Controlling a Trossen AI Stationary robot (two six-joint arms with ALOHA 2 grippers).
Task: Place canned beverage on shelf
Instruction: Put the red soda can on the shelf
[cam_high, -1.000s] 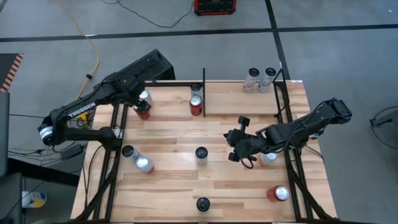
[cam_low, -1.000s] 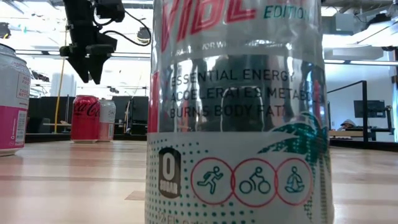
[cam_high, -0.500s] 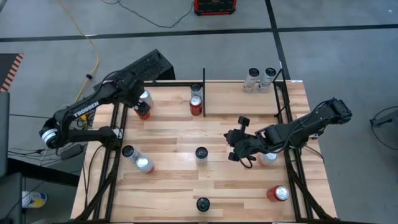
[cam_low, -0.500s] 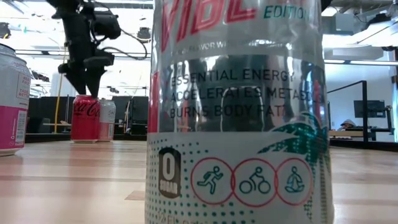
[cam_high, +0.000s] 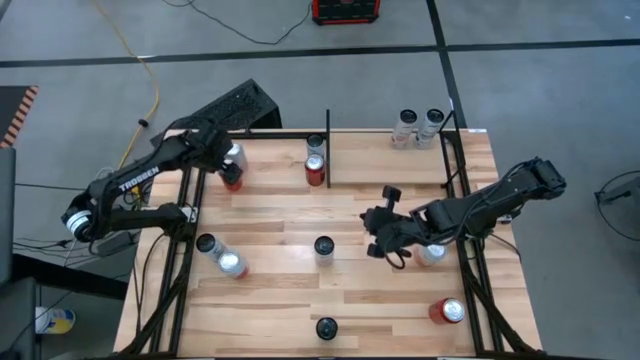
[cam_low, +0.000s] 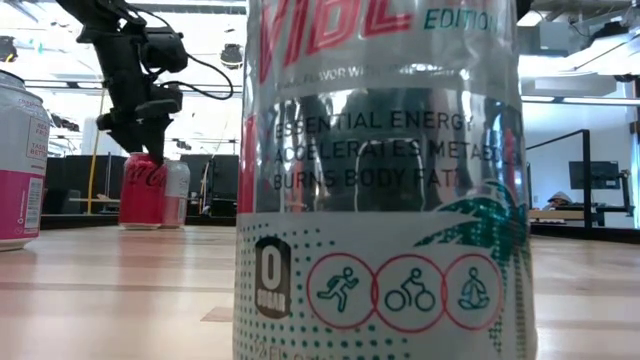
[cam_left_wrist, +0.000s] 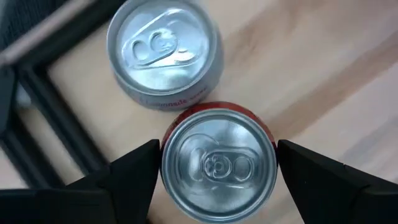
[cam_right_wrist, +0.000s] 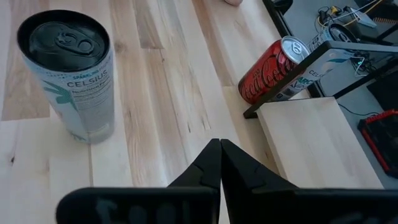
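Left gripper (cam_left_wrist: 214, 163) has come down over the red can (cam_left_wrist: 219, 163) at the table's far-left corner. A second ago it hung above the can, clear of it; now, in the low view, its fingers reach the can's top, and the wrist view shows one finger on each side of the rim. Fingers look just beside the can wall, partly spread. Cannot tell whether they press it or only bracket it.

Silver can (cam_left_wrist: 163, 53) stands just beside the red can, nearer the black corner rail. The two look near touching. Tight spot for a finger.

Red can is upright on the wood, not lifted. It has shifted slightly over the last second.

Right gripper (cam_right_wrist: 219, 163) has not moved: well above the planks mid-right, fingers pressed together, nothing in them. A Celsius can (cam_right_wrist: 69, 74) stands ahead of it.

Judgement: the left arm has gone from approach to grasp position. Next step is likely to pinch the red can and lift. Risk: nudging the silver can on closing.
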